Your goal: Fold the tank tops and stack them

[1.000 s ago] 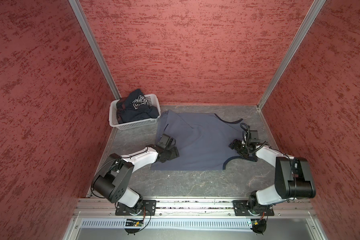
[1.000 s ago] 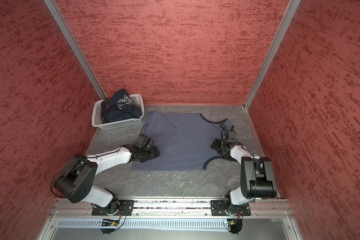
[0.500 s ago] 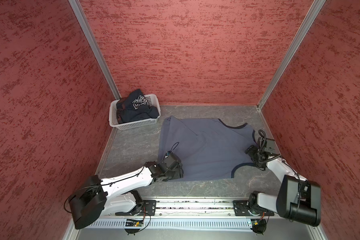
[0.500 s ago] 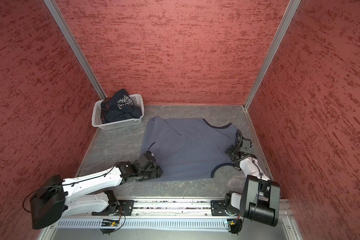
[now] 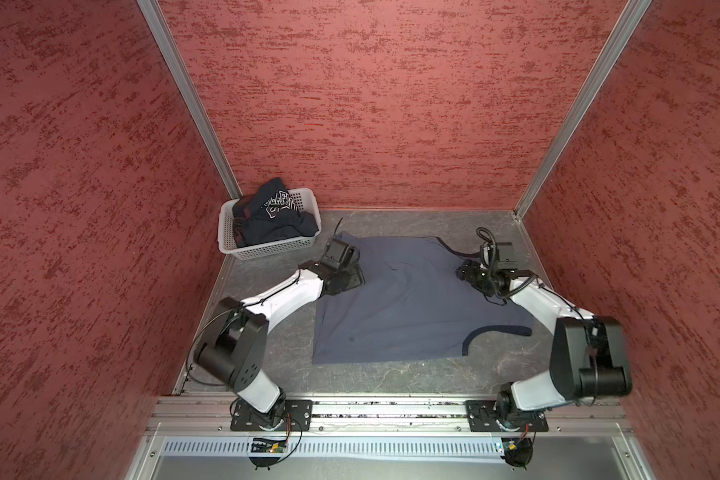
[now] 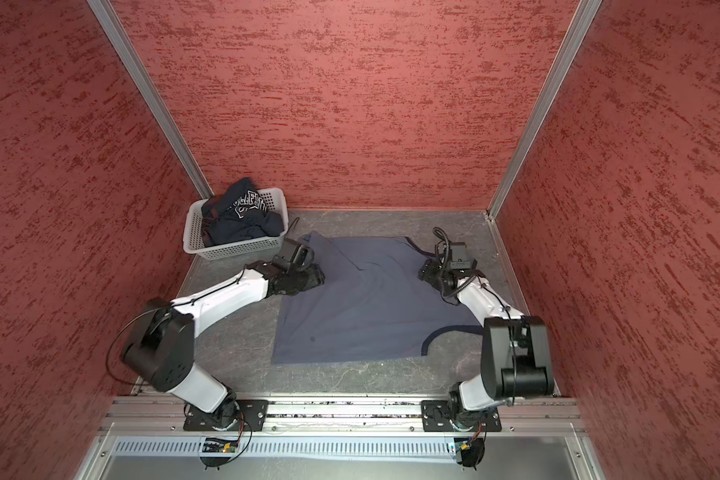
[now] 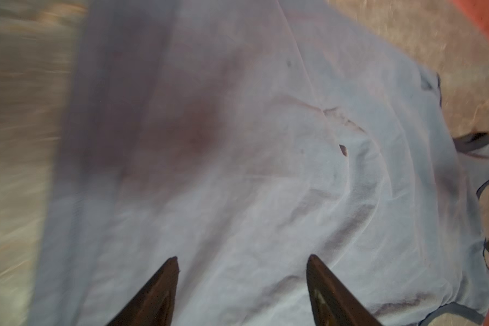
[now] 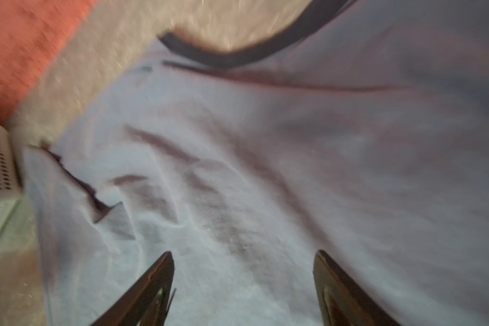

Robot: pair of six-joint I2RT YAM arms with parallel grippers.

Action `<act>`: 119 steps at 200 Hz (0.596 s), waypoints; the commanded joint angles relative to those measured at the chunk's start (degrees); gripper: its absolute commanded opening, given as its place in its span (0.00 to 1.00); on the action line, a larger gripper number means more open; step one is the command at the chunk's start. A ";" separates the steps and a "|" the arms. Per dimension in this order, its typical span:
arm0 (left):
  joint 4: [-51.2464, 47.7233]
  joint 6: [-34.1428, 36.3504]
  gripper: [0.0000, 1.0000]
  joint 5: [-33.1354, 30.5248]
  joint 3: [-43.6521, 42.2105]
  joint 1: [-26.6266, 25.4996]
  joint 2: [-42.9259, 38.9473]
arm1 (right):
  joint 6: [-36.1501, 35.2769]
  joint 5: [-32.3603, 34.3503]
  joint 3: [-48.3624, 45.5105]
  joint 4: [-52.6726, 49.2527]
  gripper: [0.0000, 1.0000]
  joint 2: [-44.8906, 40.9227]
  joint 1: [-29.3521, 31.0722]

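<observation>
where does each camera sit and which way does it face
Top views: above the front rail, looking down at the table; left arm, right arm, grey-blue tank top, basket.
Left wrist: on the left arm, facing across the tank top; only the open left gripper tips show.
Right wrist: on the right arm, facing across the tank top toward the basket; open right gripper tips show.
Shared: all show the tank top.
</observation>
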 commanded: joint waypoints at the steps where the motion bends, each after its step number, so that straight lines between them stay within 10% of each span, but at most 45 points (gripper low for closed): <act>1: 1.09 2.88 0.72 3.01 4.09 -0.51 5.55 | -1.12 -0.41 2.50 -0.05 0.79 4.38 1.49; 119: 6.93 -2.79 0.75 2.77 -14.93 -9.01 1.69 | 2.82 8.22 -12.64 -1.69 0.76 -2.53 1.67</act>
